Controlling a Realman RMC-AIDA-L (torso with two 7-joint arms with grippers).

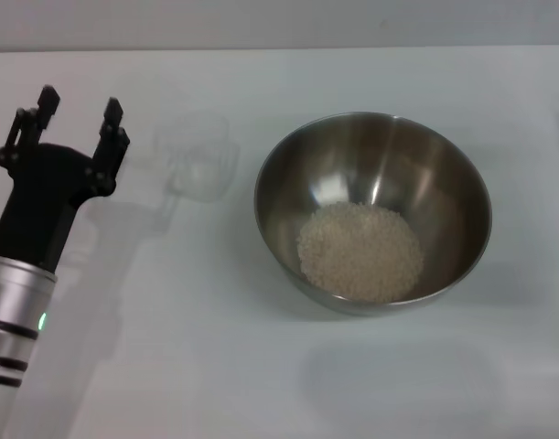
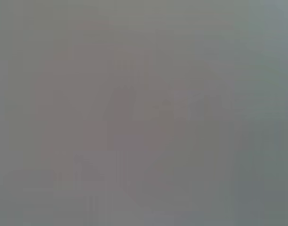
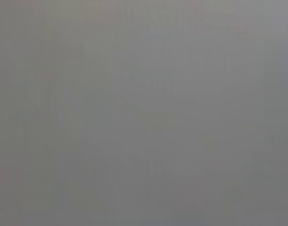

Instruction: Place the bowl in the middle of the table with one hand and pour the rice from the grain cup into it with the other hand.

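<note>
The steel bowl [image 1: 372, 210] stands on the white table [image 1: 215, 366] right of the middle in the head view. A pale heap of rice [image 1: 360, 251] lies in its bottom. The clear grain cup [image 1: 198, 165] stands on the table left of the bowl, faint against the white, and looks empty. My left gripper [image 1: 80, 108] is open and empty, to the left of the cup and apart from it. My right gripper is out of view. Both wrist views show only a blank grey field.
The table's far edge [image 1: 279, 48] runs across the top of the head view. Bare white tabletop lies in front of the bowl and around the left arm [image 1: 18, 311].
</note>
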